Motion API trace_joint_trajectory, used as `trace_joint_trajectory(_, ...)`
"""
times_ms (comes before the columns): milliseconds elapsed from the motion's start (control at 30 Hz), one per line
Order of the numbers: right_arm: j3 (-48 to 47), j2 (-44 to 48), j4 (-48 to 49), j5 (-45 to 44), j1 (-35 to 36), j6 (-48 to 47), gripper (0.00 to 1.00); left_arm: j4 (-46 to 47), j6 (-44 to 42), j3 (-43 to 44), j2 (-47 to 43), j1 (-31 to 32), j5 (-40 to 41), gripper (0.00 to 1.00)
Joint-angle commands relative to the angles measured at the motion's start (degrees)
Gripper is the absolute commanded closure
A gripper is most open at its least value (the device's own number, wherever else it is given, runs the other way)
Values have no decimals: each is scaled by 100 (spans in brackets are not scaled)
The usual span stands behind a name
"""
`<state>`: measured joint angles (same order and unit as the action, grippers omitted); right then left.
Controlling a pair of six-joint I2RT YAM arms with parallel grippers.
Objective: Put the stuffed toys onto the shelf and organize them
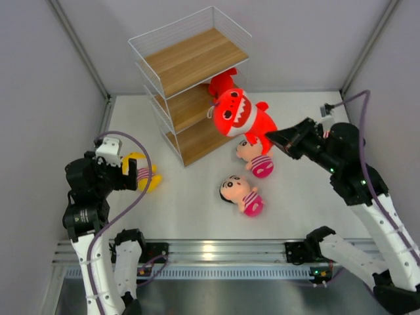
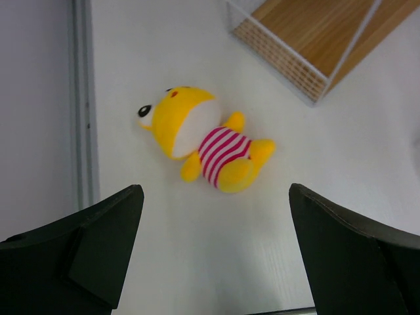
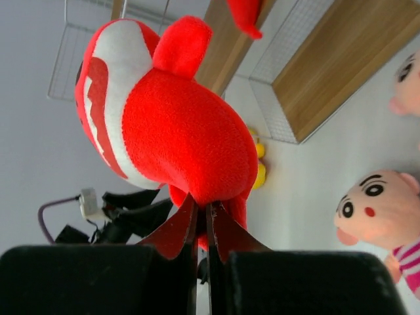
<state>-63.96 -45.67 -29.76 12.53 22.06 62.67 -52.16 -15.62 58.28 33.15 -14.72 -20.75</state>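
1. While its jaws pinch tight on the underside of one red shark, the right gripper holds it aloft just before the shelf.
2. The left gripper gapes wide and empty above a yellow figure lying on the table.
3. A second shark sits at the middle board; two boy dolls lie below the right gripper.

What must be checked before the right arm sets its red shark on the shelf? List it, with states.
1. Grip: right end effector shut on the red shark: ok.
2. Top board of the shelf bare: ok.
3. Middle board: second shark lies there; room left: cannot tell.
4. Gap between held shark and shelf wire: cannot tell.
5. Left end effector open over the yellow toy, away from the shelf: ok.
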Motion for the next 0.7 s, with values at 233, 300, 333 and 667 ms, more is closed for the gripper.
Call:
trace_joint_trajectory(233, -863, -1989, 1780, -911, 1651, 526, 100, 707, -381, -563, 122, -40, 2436, 1)
trace_joint_trajectory(300, -1021, -2244, 1816, -954, 1704, 526, 100, 751, -381, -730, 69, -48, 2366, 1)
trace_joint_trajectory(333, -1065, -2366, 1816, -981, 1713, 526, 100, 751, -355, -757, 26, -40, 2313, 1)
trace_joint_trajectory(667, -1337, -2946, 2088, -1657, 1784, 965, 100, 857, -249, -959, 16, -40, 2102, 1)
